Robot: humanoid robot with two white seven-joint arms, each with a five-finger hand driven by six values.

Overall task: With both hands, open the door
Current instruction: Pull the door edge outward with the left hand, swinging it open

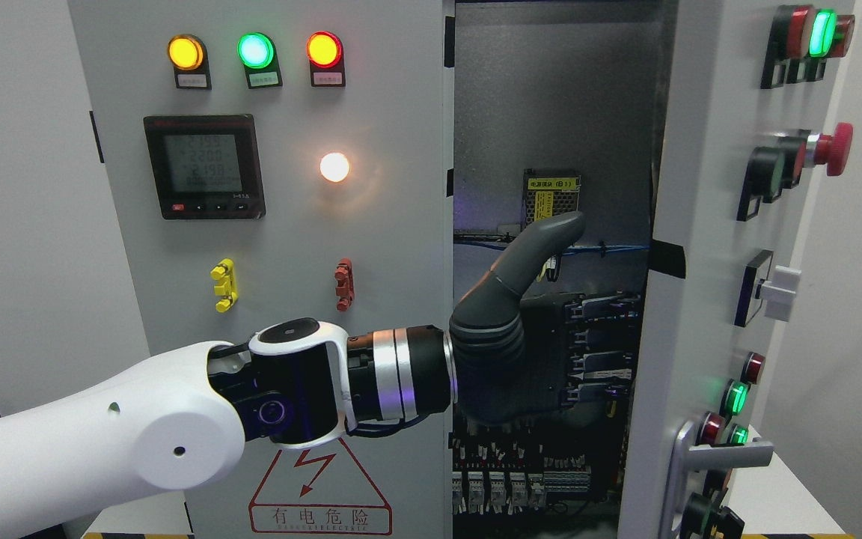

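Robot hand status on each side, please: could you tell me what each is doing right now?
Left robot hand: reaching into the gap beside the right door, thumb raised; grip cannot be told.
Right robot hand: not in view.

Left hand [528,344] reaches into the cabinet gap beside the ajar right door [693,299], fingers apparently behind its edge.

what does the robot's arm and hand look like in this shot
Only the left arm shows: a glossy white rounded shell, a black joint with a white cap, then a silver and black ringed wrist. The left hand is matte dark grey with a ribbed thumb base. A thin black cable loops under the wrist.
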